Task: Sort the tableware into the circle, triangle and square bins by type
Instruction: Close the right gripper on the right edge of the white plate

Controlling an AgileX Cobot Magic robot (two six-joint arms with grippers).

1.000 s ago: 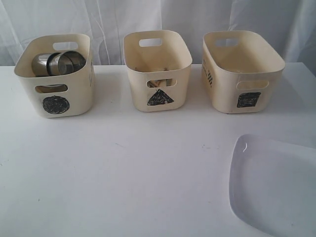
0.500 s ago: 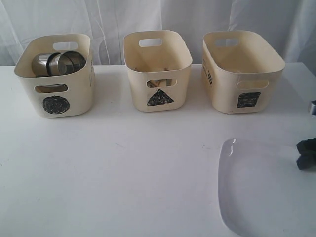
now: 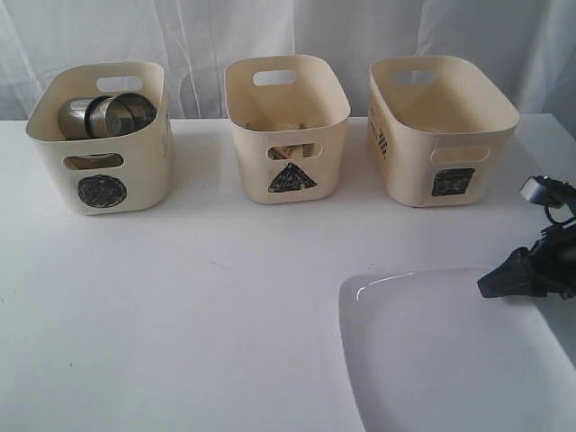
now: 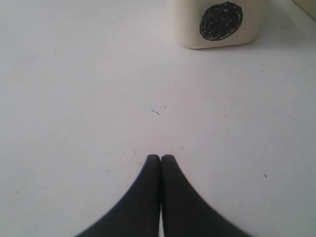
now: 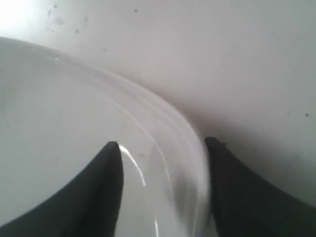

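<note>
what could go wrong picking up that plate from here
1. The right end effector is open astride one edge of the glossy white plate. Gripped only at that edge, the plate may slip or sag when lifted.
2. The plate looks broad beside the square bin. Lowered flat, it may catch the rim or tip the bin, so it probably needs to go in on edge.

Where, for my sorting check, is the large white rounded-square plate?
Exterior view: the plate lies lower right, before the square-marked cream tub, rim straddled by the right gripper.
</note>
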